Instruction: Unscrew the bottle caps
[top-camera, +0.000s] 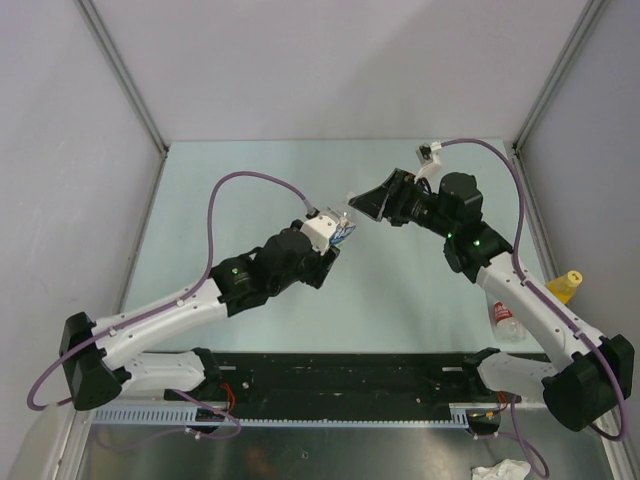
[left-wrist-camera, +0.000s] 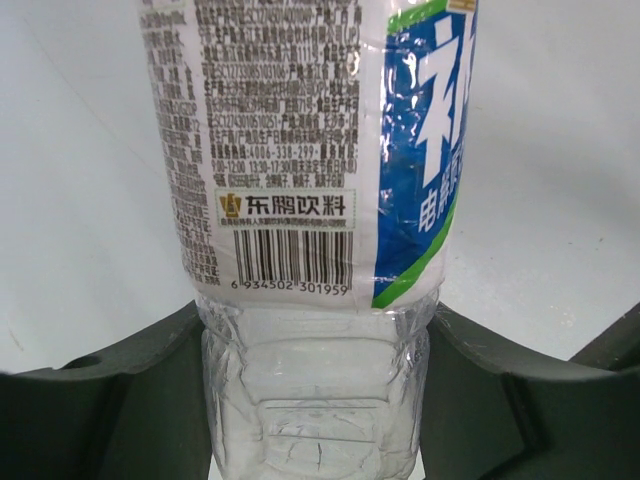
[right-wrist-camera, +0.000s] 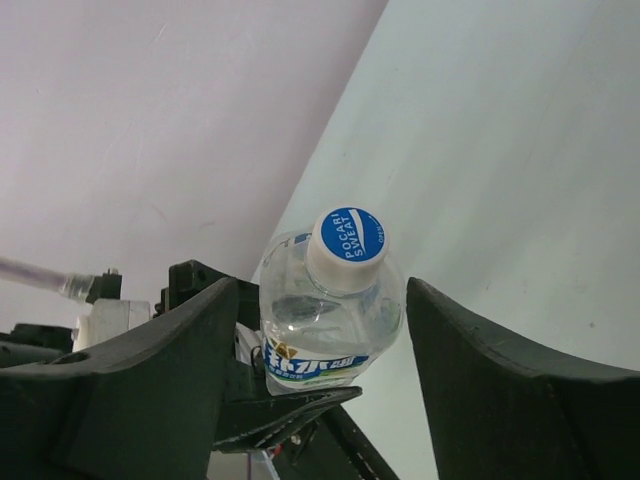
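Right now my left gripper (left-wrist-camera: 315, 425) is pinched on the clear plastic bottle with the blue-green and white label (left-wrist-camera: 300, 150). Its dark fingers (left-wrist-camera: 110, 420) press the bare ribbed body from both sides at the bottom of the left wrist view. In the top view the bottle (top-camera: 343, 228) is held near the centre of the frame, over the pale green table (top-camera: 250, 170), with its capped end turned toward my right gripper (top-camera: 368, 205). My right gripper (right-wrist-camera: 320, 300) is spread wide. In the right wrist view the white round plastic screw cap with the blue printed top (right-wrist-camera: 347, 245) sits on the bottle's neck in the gap between the two fingers (right-wrist-camera: 500, 380), touching neither. At the right edge of the top view, beside my right arm and partly hidden by it, are a small plastic bottle with a yellow cap (top-camera: 566, 285) and, lower down, a small clear plastic bottle with red on it (top-camera: 505, 318).
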